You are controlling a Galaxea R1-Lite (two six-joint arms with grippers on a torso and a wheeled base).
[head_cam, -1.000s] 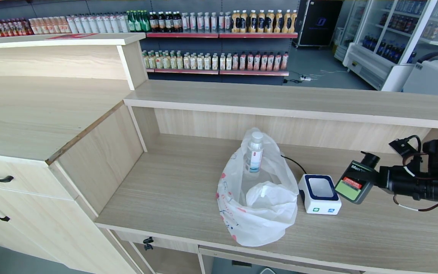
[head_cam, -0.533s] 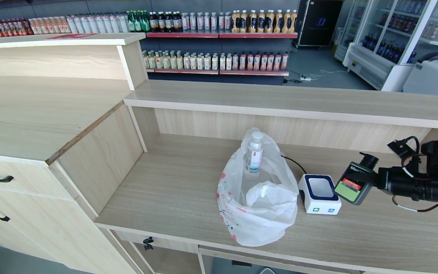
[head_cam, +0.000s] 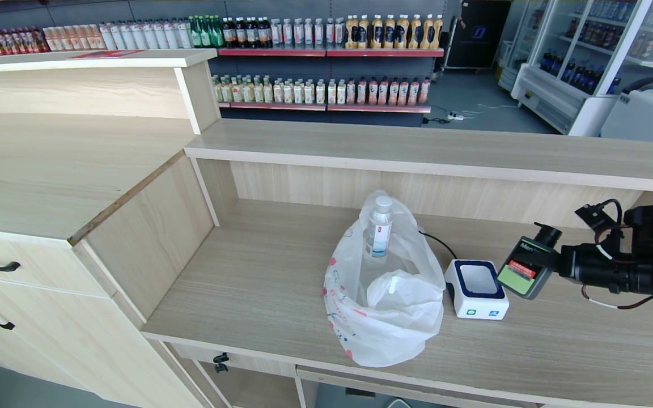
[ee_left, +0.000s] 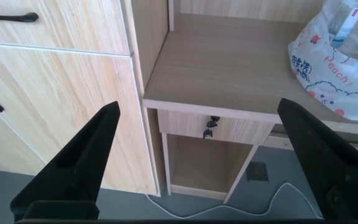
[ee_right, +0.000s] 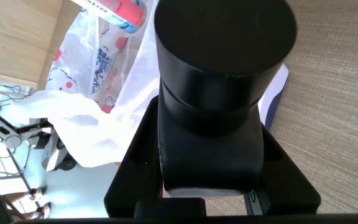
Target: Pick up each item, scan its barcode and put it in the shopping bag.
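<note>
1. The table (head_cam: 258, 283) carries the shopping bag (head_cam: 386, 317), which stands mouth open with a clear bottle (head_cam: 380, 229) upright inside.
2. My left gripper (ee_left: 199, 106) is raised off the table's front corner, fingers spread, holding nothing.
3. The scanner (head_cam: 475, 289) sits just beside the bag, window up.
4. My right gripper (head_cam: 556, 262) pinches a dark bottle (head_cam: 528, 263) in the air just right of the scanner. I judge this to be the scanning step. Next, the barcode must face the window, then the bottle goes into the bag.
5. Its label (head_cam: 516, 280) shows green and red panels, and I leave the print unread.
</note>
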